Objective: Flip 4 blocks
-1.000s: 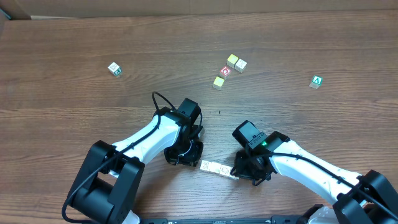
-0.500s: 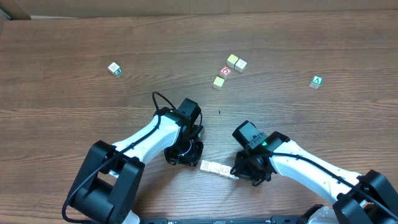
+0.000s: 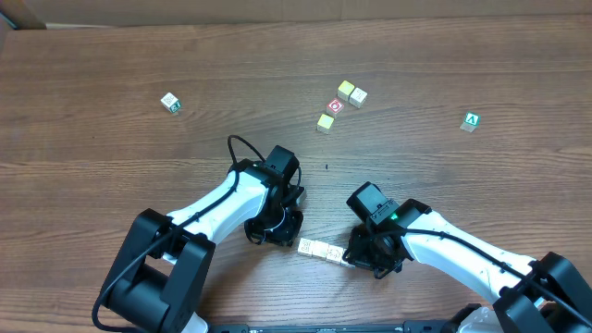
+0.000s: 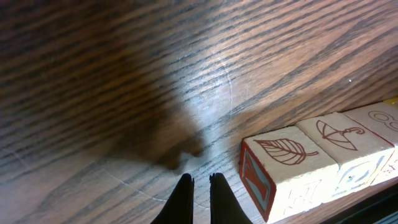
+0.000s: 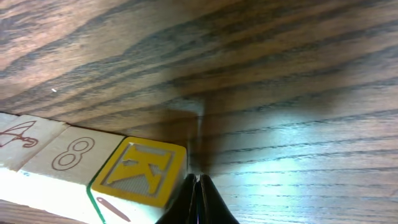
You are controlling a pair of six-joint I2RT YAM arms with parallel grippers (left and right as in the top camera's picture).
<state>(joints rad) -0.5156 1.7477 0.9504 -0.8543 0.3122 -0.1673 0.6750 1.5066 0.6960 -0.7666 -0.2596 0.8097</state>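
The row of four small cream wooden letter cubes (image 3: 322,251) lies on the tabletop (image 3: 139,157), long axis spanning between both arms: left fingers (image 4: 183,200), shut and empty, just beside its leaf-faced end; right fingers (image 5: 190,208), shut and empty, at its yellow-K end.

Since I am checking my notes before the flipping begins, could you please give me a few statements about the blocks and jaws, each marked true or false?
1. Four blocks lie side by side in one row between the two arms. True.
2. The yellow K block is the end of the row nearest the right jaws. True.
3. Both pairs of jaws stand wide open. False: both are shut.
4. The left jaws clamp the leaf block. False: they are shut beside it, holding nothing.
5. The green A block lies far from the row. True.
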